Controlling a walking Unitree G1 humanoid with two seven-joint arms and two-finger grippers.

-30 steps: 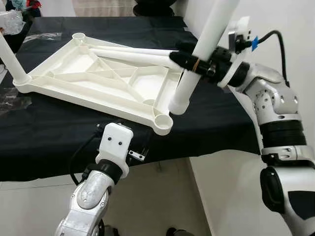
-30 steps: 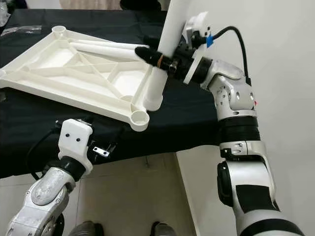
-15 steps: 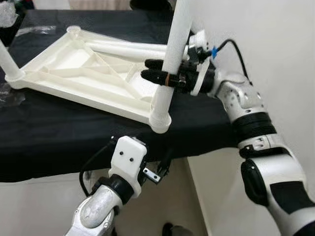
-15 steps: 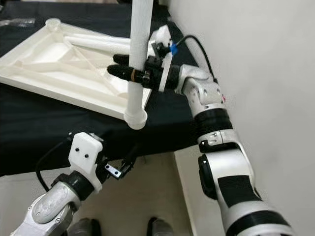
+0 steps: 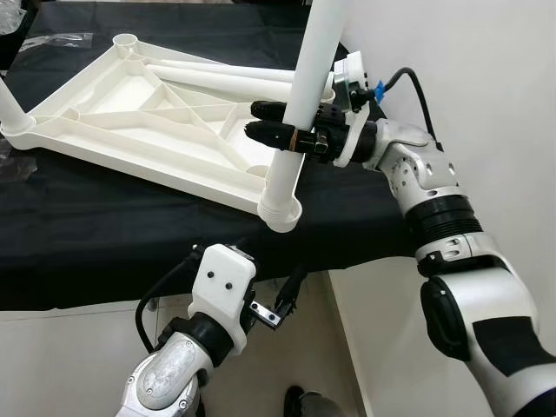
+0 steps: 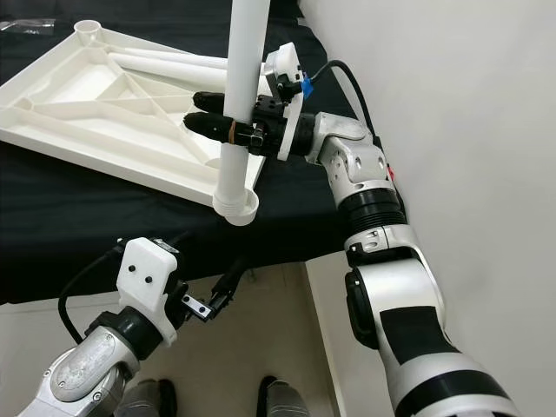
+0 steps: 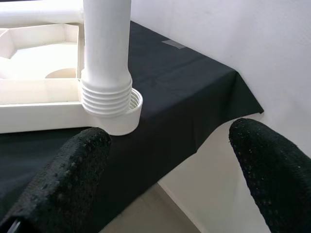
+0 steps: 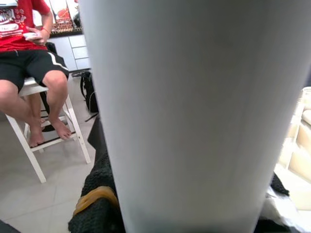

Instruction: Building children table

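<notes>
A white plastic tabletop [image 5: 156,130] lies upside down on the black-covered table [image 5: 104,252]. My right gripper [image 5: 257,122] is shut on a white table leg [image 5: 306,87], which it holds upright. The leg's threaded end [image 7: 107,94] sits in the near right corner socket [image 5: 284,214], with thread rings showing above the rim. Below the table's front edge, my left gripper [image 7: 170,133] is open and holds nothing, facing that corner. Another leg [image 5: 10,104] stands in the left corner socket. Two loose legs [image 5: 226,74] lie across the tabletop's ribs.
A white wall [image 5: 486,69] runs close along the table's right side. Clear plastic wrapping [image 5: 52,39] lies at the table's far left. In the right wrist view a person [image 8: 29,63] sits on a white stool beyond the table. Pale floor [image 5: 69,365] lies below the table's front edge.
The leg went from tilted with its end beside the corner socket to upright with its end in the socket. The camera shifted, and the left gripper stayed under the table edge.
</notes>
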